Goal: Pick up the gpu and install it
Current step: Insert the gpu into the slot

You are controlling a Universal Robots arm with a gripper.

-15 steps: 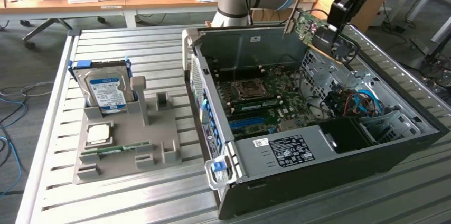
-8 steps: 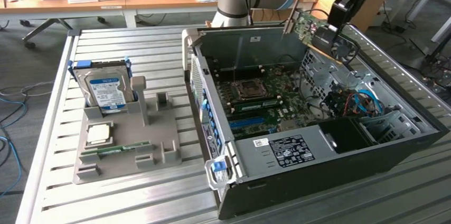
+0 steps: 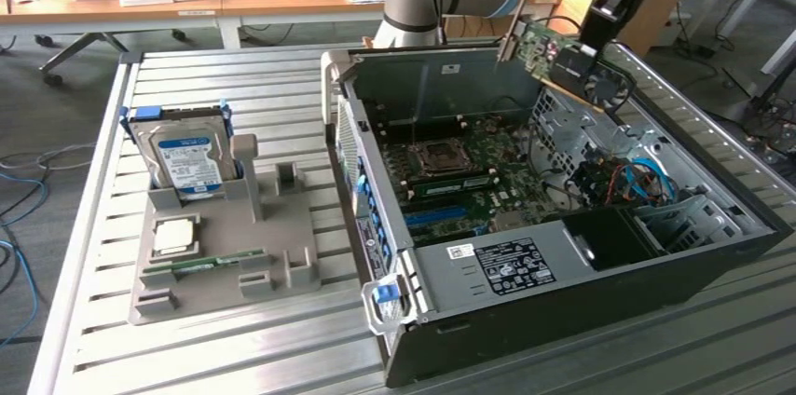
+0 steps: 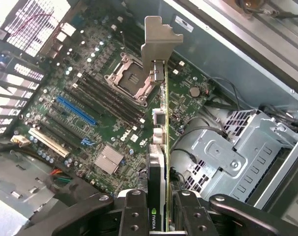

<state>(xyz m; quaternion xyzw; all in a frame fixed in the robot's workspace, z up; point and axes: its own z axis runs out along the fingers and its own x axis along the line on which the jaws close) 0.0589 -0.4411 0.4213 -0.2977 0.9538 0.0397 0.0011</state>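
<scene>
End effector point(image 4: 158, 199) clamped on thin green gpu point(image 4: 158, 137), flat silver bracket point(image 4: 156, 44) outermost, above motherboard point(image 4: 80, 113) in open metal case point(image 3: 597, 302)

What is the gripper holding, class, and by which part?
The gripper holds the graphics card by the end opposite its metal bracket, above the open computer case.

The gpu point(image 4: 159, 162) is glossy green board with a dull silver metal end (bare); the case point(image 3: 597, 311) matt dark metal, the table point(image 3: 186, 358) ribbed metal.
</scene>
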